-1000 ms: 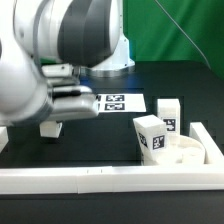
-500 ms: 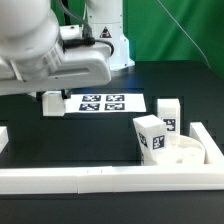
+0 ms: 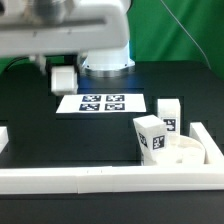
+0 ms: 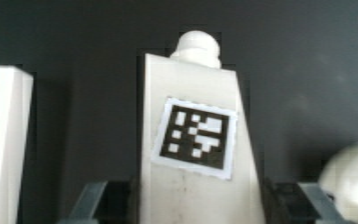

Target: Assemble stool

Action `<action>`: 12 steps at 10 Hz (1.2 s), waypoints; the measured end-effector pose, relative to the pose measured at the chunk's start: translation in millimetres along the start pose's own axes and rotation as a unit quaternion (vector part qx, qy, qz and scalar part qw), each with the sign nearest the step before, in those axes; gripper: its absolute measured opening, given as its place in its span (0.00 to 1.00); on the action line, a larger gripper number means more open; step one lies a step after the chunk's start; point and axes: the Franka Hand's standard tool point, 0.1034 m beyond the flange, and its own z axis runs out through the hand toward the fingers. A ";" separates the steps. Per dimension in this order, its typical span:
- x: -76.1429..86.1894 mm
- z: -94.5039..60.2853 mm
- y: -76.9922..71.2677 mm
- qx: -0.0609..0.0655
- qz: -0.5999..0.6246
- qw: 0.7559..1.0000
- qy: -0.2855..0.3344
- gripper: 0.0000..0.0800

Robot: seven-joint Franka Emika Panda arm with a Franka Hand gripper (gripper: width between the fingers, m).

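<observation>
Your gripper (image 4: 197, 206) is closed tight on one leg (image 4: 197, 95). The fingers (image 4: 98, 202) press on its two long sides, near one end, and they hold nothing else. In the exterior view this leg looks lifted off the table (image 3: 40, 140), up behind the marker board (image 3: 100, 103) and well apart from the seat (image 3: 192, 158). The seat lies on the exterior view's right, in the corner made by the rails (image 3: 100, 181). A second leg (image 3: 152, 137) stands at the seat's rim, and I cannot tell if it is pushed into a socket. A third leg (image 3: 168, 113) stands just behind the seat. The leg you hold is a small white block with a tag (image 4: 197, 132) on its flat face and a round peg (image 4: 197, 45) on the free end. I think it is light, hard and stiff, so it will not bend or squash in your grip. Its sides look smooth, so it may slip or turn if you bump it on something. The peg is the thin part, so I think it is the easiest bit to hurt. The flat long sides are the best place to hold, which is where you have it now. Leave the peg end free, because that end most likely goes into the seat. Hold it straight between the fingers, since a tilted leg may jam at the socket.
</observation>
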 end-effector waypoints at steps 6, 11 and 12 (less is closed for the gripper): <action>15.1 -14.0 -4.0 -0.024 0.016 0.978 0.209 0.40; 40.3 -44.2 -100.1 -0.020 0.029 0.934 0.356 0.40; 40.1 -41.8 -97.8 -0.020 0.030 0.920 0.391 0.40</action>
